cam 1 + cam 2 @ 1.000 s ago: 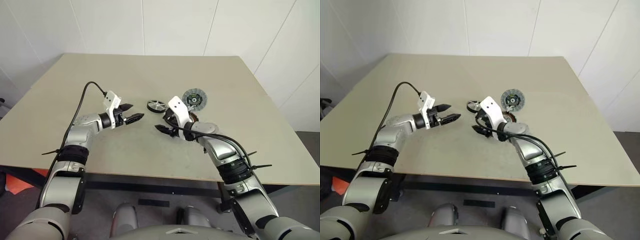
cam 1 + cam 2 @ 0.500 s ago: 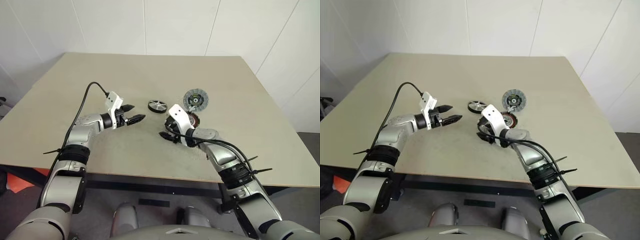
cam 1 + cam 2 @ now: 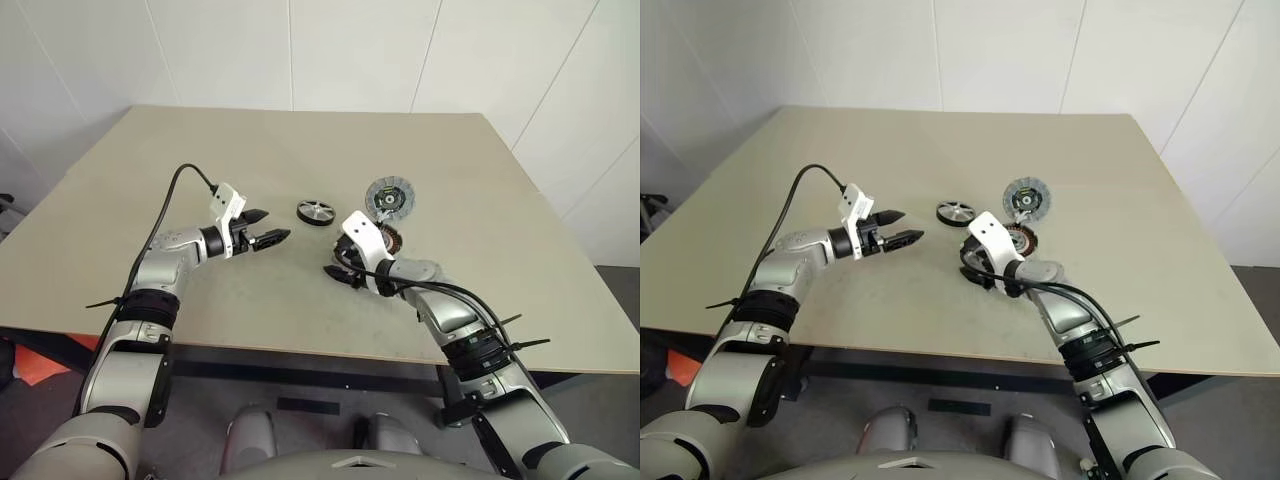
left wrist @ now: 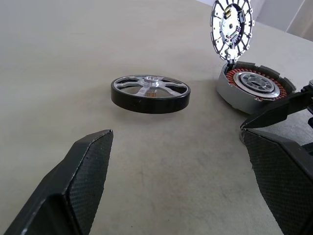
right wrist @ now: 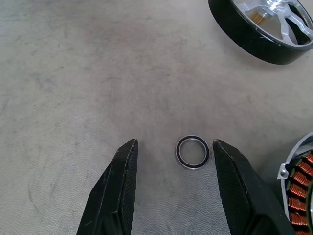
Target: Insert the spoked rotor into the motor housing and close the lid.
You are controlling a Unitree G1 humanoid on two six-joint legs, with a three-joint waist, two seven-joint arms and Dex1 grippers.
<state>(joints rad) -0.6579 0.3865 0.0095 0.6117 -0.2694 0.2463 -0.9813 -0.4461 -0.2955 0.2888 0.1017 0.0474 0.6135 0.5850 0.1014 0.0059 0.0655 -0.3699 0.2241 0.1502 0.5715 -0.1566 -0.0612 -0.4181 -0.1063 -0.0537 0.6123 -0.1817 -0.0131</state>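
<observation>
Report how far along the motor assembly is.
Done: nothing fitted. The spoked rotor lies on the table, apart from the motor housing, whose lid stands open. In hand: nothing; the right tool straddles a small ring. Left: insert rotor, close lid.

My worktop (image 5: 58,73) looks matt and a bit rough. The spoked rotor (image 4: 150,94) has a smooth black rim and shiny metal spokes. The motor housing (image 4: 254,89) is dull grey metal with coppery wire inside.

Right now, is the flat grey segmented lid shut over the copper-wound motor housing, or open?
Open. The flat grey segmented lid stands nearly upright at the far edge of the copper-wound motor housing, leaving its windings exposed.
</observation>
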